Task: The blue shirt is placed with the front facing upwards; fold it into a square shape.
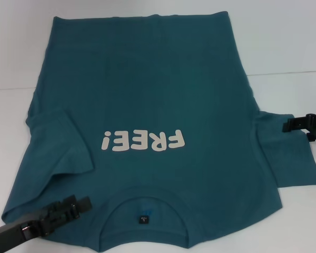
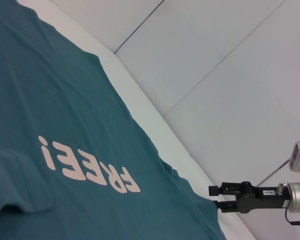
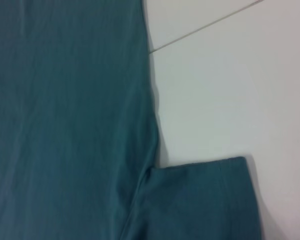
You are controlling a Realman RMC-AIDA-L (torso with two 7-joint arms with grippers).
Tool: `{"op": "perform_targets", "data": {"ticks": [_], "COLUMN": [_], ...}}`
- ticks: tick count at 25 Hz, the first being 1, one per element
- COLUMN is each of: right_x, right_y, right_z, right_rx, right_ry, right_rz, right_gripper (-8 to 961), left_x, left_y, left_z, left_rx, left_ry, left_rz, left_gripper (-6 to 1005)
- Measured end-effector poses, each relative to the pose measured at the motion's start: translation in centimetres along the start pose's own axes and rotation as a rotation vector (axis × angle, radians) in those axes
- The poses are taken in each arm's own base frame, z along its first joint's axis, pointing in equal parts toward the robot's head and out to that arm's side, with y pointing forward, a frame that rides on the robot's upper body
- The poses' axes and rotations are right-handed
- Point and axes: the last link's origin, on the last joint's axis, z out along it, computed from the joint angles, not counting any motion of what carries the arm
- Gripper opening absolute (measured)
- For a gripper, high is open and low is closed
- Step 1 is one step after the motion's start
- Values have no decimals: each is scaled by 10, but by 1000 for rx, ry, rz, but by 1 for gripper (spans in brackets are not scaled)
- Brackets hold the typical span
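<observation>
The blue shirt (image 1: 147, 95) lies front up on the white table, its white "FREE!" lettering (image 1: 142, 140) upside down to me and its collar (image 1: 145, 203) nearest me. On the left, one sleeve (image 1: 60, 142) is folded in over the body. On the right, the other sleeve (image 1: 292, 161) lies spread flat on the table. My left gripper (image 1: 76, 204) hovers over the near left shoulder of the shirt. My right gripper (image 1: 285, 126) is just above the right sleeve near the armpit; in the left wrist view the right gripper (image 2: 216, 198) is open at the shirt's edge.
The white table (image 1: 284, 42) shows bare around the shirt, at the right and far left. A thin seam line (image 2: 140, 27) crosses the surface under the shirt, showing on both sides of it.
</observation>
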Motion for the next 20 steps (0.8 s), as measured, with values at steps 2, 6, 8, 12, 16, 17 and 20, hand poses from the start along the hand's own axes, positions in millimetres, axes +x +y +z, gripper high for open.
{"op": "perform_targets", "data": {"ticks": [2, 6, 8, 12, 16, 17, 20], "right_x": [0, 4, 3, 3, 5, 4, 4], "right_y": [0, 4, 5, 10, 14, 15, 19], "right_z": [1, 4, 5, 8, 11, 12, 12], "right_rx": [1, -4, -5, -8, -19, -24, -51], "right_ry": [-1, 5, 5, 8, 11, 11, 6], "right_rz": [-1, -14, -18, -28, -34, -34, -35], "right_gripper": [789, 787, 786, 784, 781, 781, 779], "left_x": [0, 0, 0, 0, -1, 0, 0], "left_y": [0, 0, 0, 0, 0, 0, 0], "left_z": [0, 0, 0, 0, 0, 0, 0], "left_rx": [1, 2, 2, 3, 3, 3, 3], "left_ry": [0, 0, 0, -1, -1, -1, -1], "left_rz": [0, 0, 0, 0, 0, 0, 0], "left_gripper": [766, 766, 766, 766, 766, 766, 766]}}
